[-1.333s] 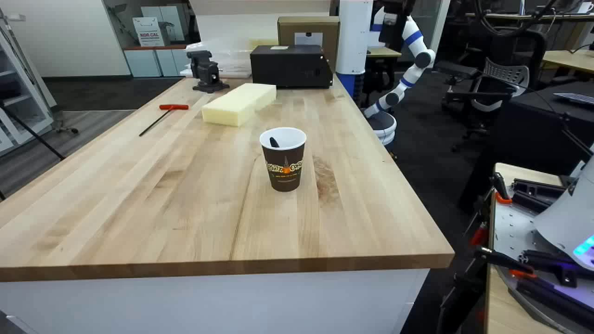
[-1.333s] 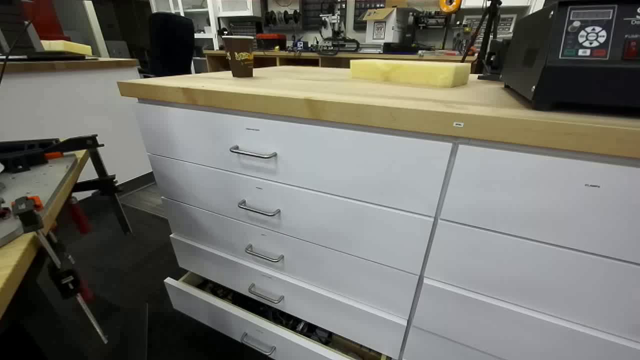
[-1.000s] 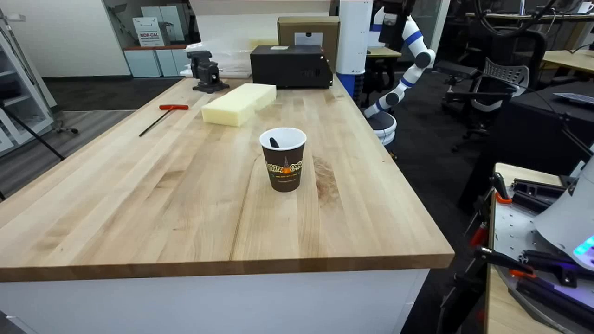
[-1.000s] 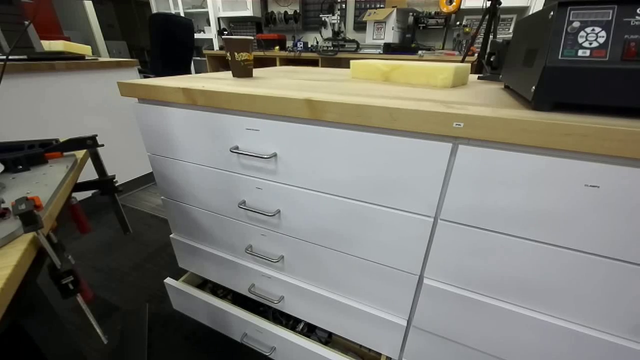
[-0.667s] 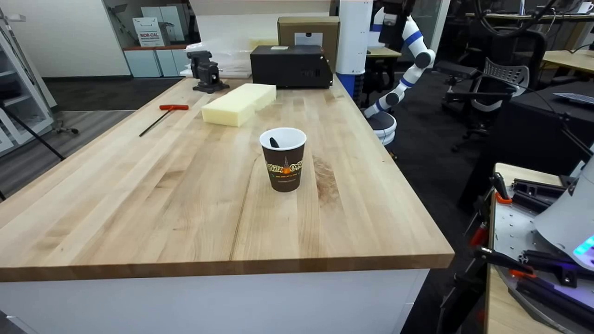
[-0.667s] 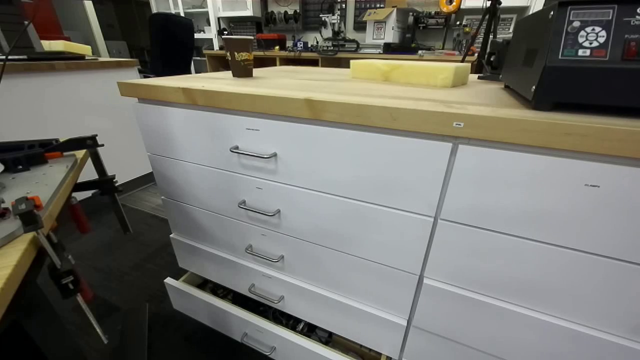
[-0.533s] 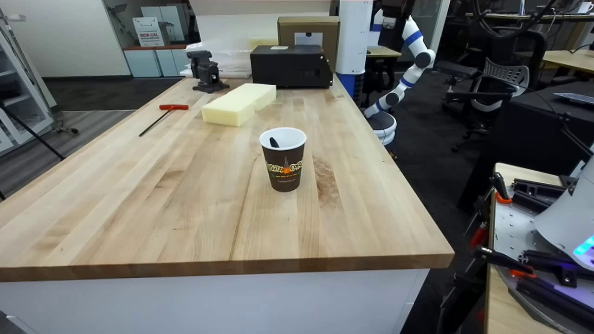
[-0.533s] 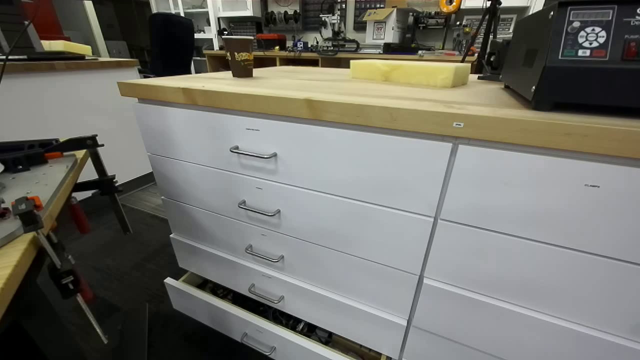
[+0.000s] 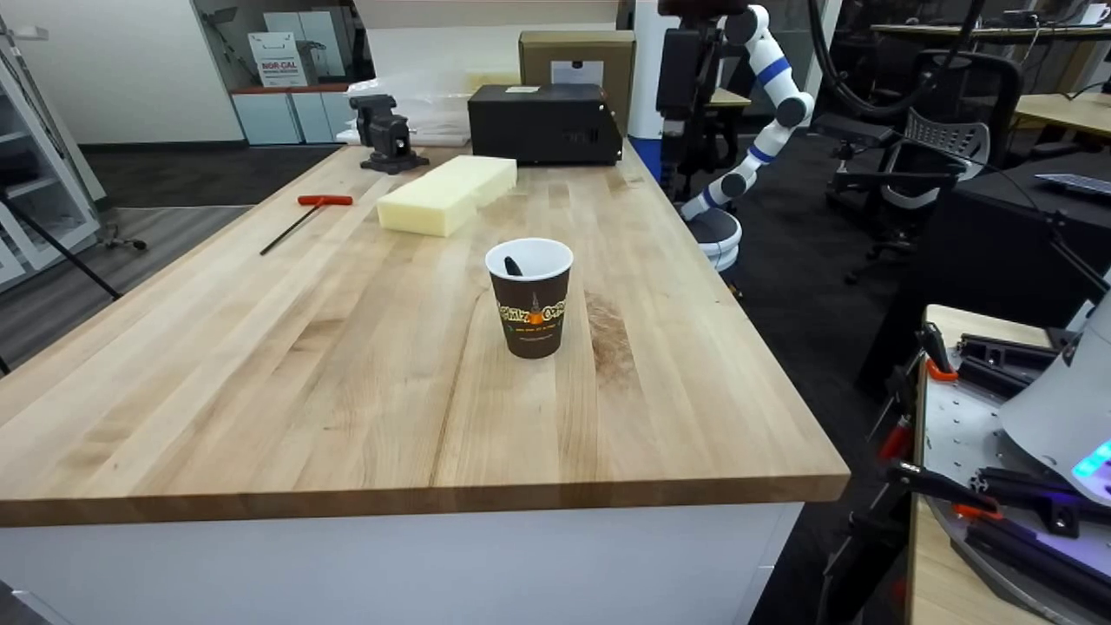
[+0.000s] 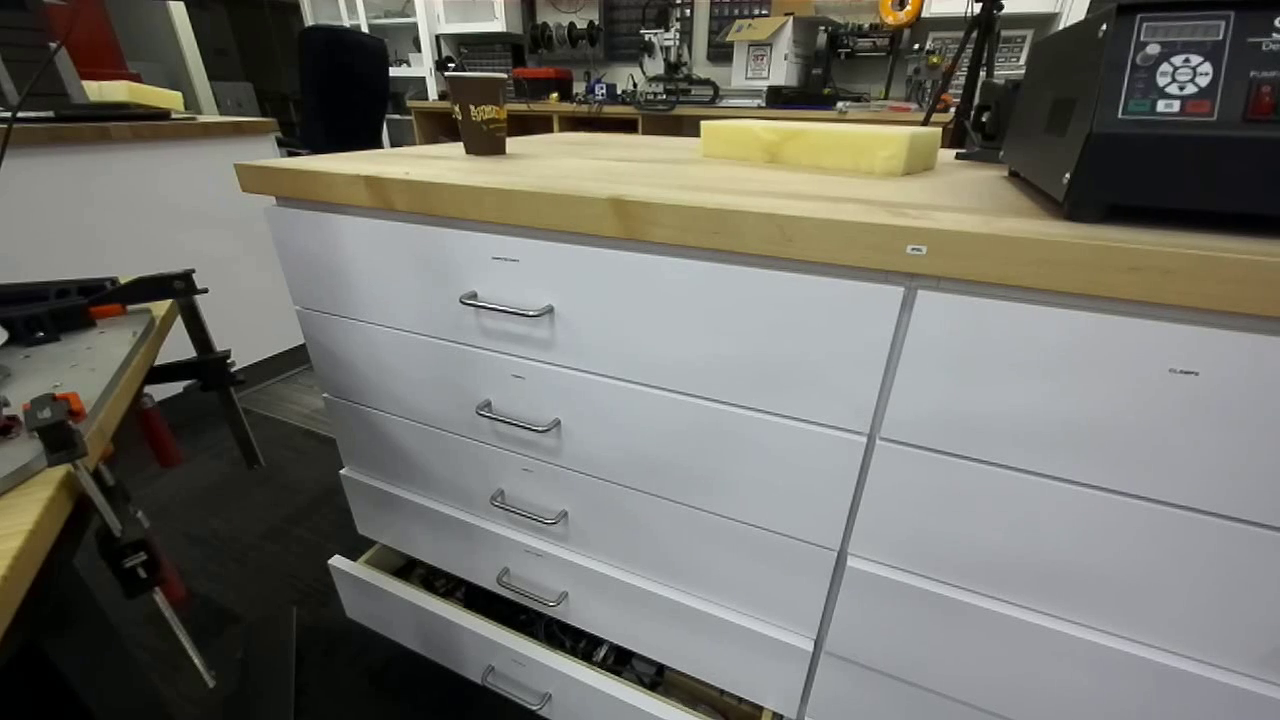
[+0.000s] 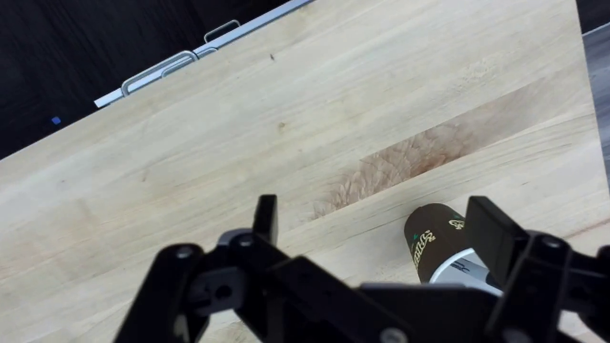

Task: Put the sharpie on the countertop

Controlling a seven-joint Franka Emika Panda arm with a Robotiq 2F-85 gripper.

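The sharpie [image 9: 513, 266] stands tilted inside the brown paper cup [image 9: 535, 317]; only its dark end shows there. In the wrist view its grey printed body [image 11: 476, 270] shows inside the cup [image 11: 431, 238], and its dark end is partly hidden by a finger. The cup stands upright on the light-wood countertop [image 9: 364, 373]. In an exterior view the cup [image 10: 483, 118] hides the sharpie. My gripper [image 11: 374, 216] is open and empty above the countertop, with the cup lower, towards the right finger. In an exterior view my dark gripper [image 9: 686, 104] hangs at the top, beyond the cup.
A pale yellow block [image 9: 447, 195], a red-handled tool [image 9: 323, 200], a black vise [image 9: 386, 134] and a black box [image 9: 545, 124] sit farther back on the countertop. A bottom drawer [image 10: 500, 640] stands open below. Clamps [image 9: 946, 486] lie by the robot base.
In an exterior view my gripper and arm have come lower and a little to the left, and the cable has shifted. The cup and sharpie have not moved.
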